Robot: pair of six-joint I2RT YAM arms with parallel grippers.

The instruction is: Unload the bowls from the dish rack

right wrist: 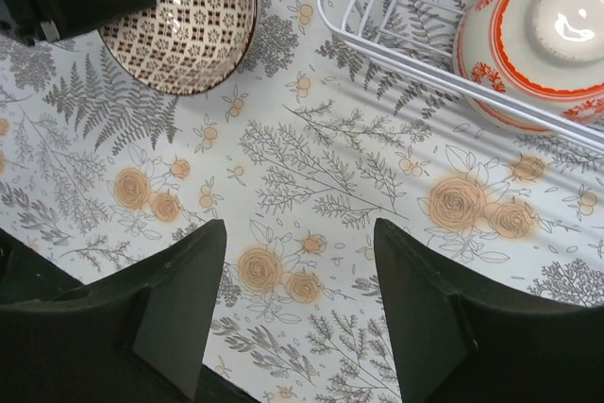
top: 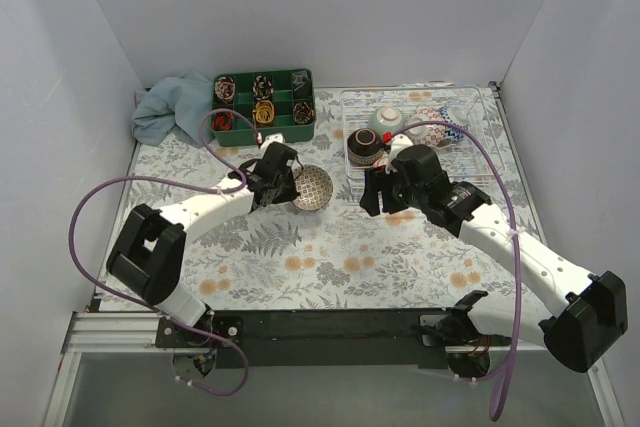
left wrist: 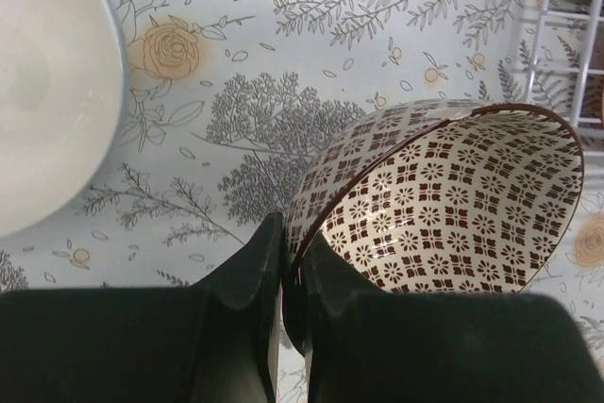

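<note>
My left gripper (top: pixel 287 183) is shut on the rim of a brown-patterned bowl (top: pixel 312 188), tilted on its side over the floral table left of the dish rack (top: pixel 478 169). In the left wrist view the fingers (left wrist: pixel 260 261) pinch the bowl's wall (left wrist: pixel 444 195). The white wire rack holds a dark bowl (top: pixel 364 144), a pale green bowl (top: pixel 388 122) and a red-and-white bowl (top: pixel 432 119). My right gripper (top: pixel 385 192) is open and empty just in front of the rack's near left corner (right wrist: pixel 377 25). The red-and-white bowl (right wrist: pixel 538 35) lies upside down.
A plain white bowl (left wrist: pixel 47 82) sits on the table left of the held bowl. A green compartment tray (top: pixel 262 102) with small items stands at the back, a blue cloth (top: pixel 172 107) beside it. White walls enclose the table.
</note>
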